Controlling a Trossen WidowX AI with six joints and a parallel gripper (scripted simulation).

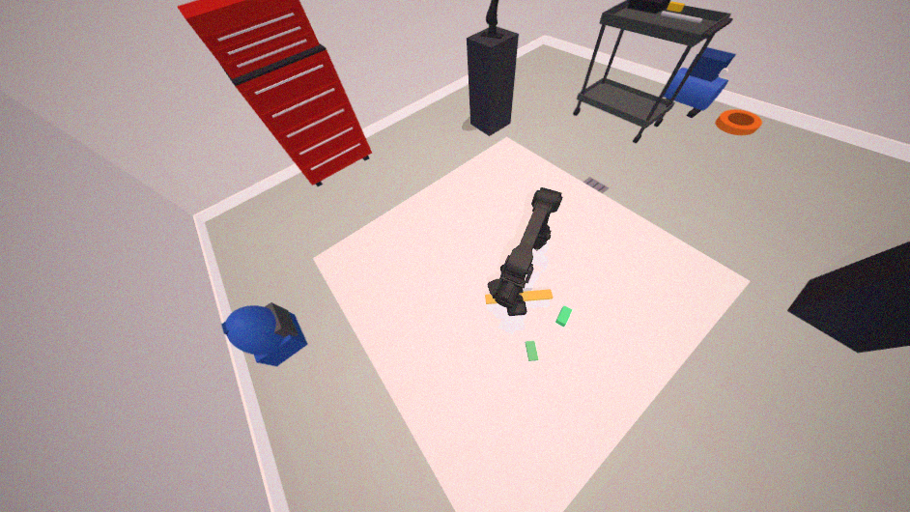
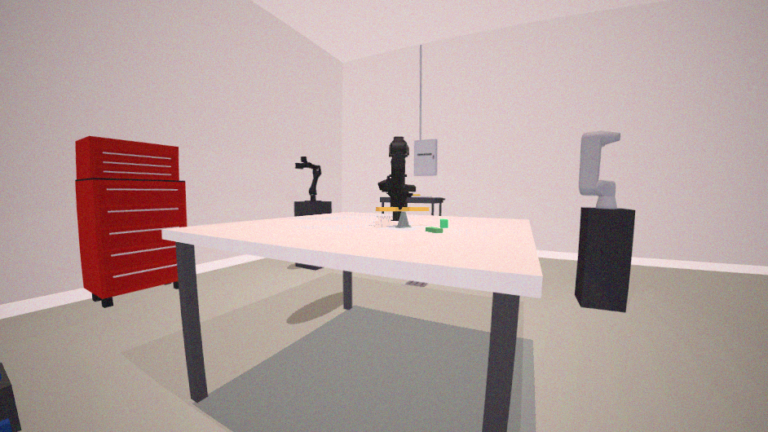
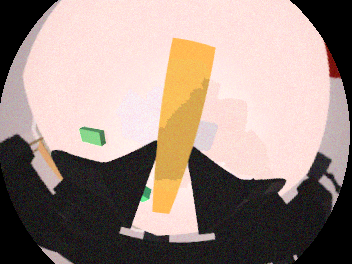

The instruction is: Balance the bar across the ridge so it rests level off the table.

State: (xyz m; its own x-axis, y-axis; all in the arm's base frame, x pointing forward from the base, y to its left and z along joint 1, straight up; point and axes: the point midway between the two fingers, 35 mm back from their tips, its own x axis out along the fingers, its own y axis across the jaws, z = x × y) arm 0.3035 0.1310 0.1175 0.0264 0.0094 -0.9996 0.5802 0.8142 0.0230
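The orange bar [image 1: 538,295] [image 2: 417,209] [image 3: 187,75] looks level in the exterior view, well above the table [image 1: 407,286] [image 2: 343,241]. My gripper [image 2: 398,209] [image 3: 175,146] is shut on the bar, near its middle. The grey ridge [image 2: 403,220] stands under the bar, with its peak at the bar's underside, a little right of my fingers in the exterior view. I cannot tell whether they touch. In the top view the arm and bar hide the ridge. A pale grey patch beside the bar in the wrist view may be part of it.
A flat green block [image 1: 531,351] [image 2: 434,230] [image 3: 92,136] and a taller green block [image 1: 563,315] [image 2: 443,222] [image 3: 145,194] lie on the table near the ridge. Pale, faint patches show on the table top around the ridge.
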